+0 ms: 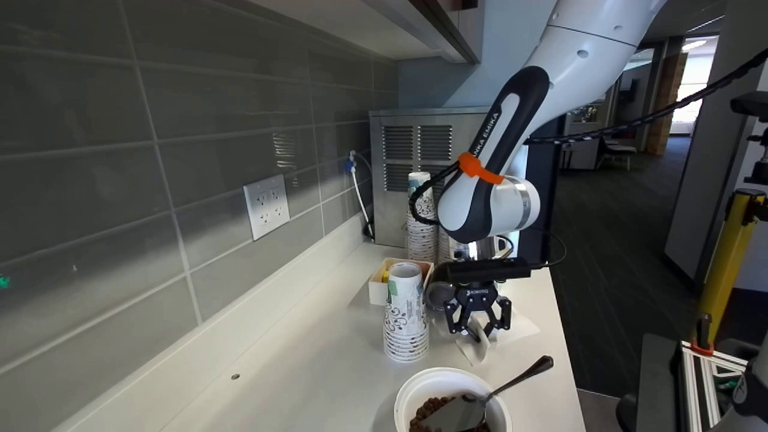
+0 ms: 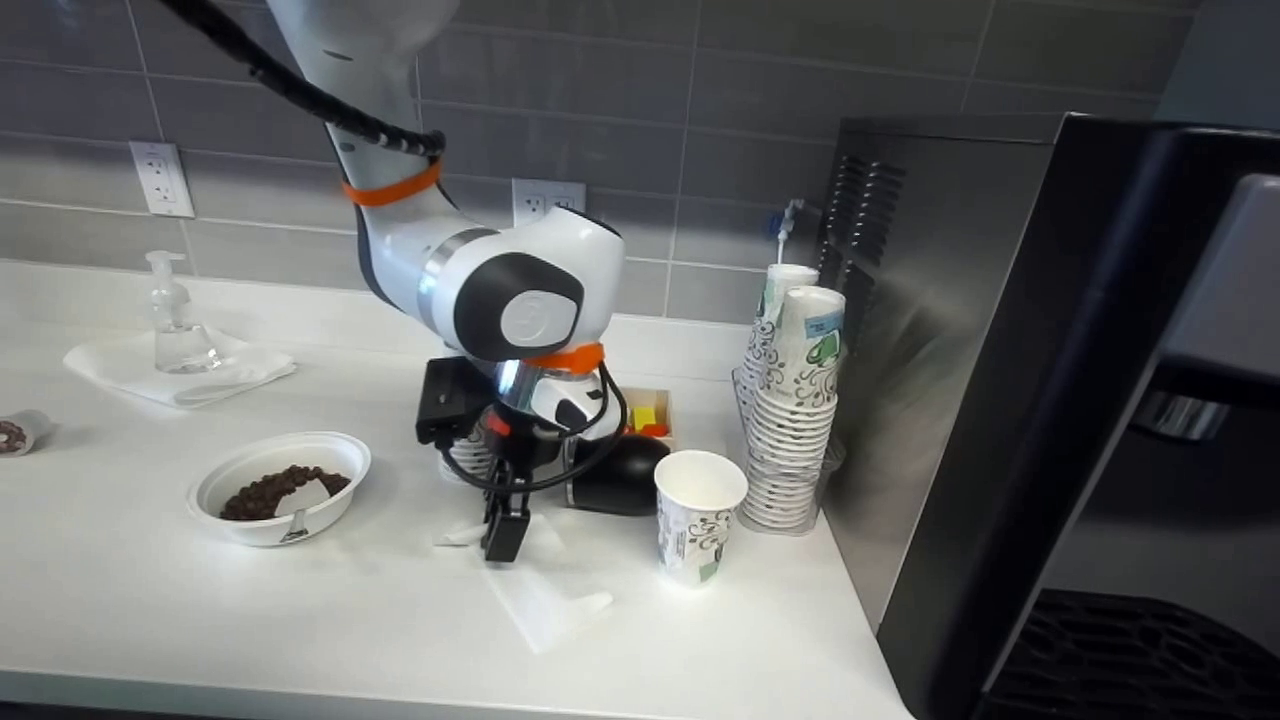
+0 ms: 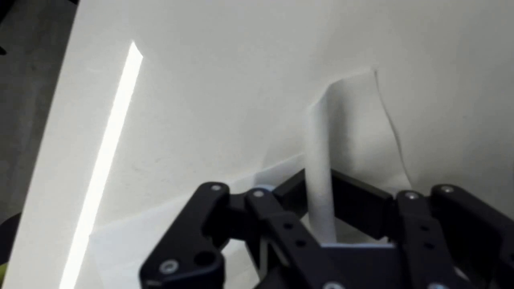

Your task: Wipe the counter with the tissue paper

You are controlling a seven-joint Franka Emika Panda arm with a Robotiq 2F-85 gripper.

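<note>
The off-white counter (image 1: 312, 372) runs along the grey tiled wall and also shows in an exterior view (image 2: 330, 620) and the wrist view (image 3: 200, 80). The white tissue paper (image 3: 365, 128) lies spread and creased on the counter, with a fold standing up between my fingers. It also shows in both exterior views (image 1: 519, 327) (image 2: 545, 615). My gripper (image 3: 319, 176) points down, low over the counter, with its fingertips closed on the raised fold. It shows in both exterior views (image 1: 480, 336) (image 2: 505, 545). Part of the tissue is hidden behind the fingers.
A cup stack (image 1: 405, 324) and a white bowl (image 1: 405, 399) with a spoon (image 1: 522, 378) stand near the gripper. A single cup (image 2: 698, 520), a black container (image 2: 625, 475), a taller cup stack (image 2: 790, 440) and a metal machine (image 2: 940, 350) are beyond. A soap dispenser (image 2: 180, 335) stands farther off.
</note>
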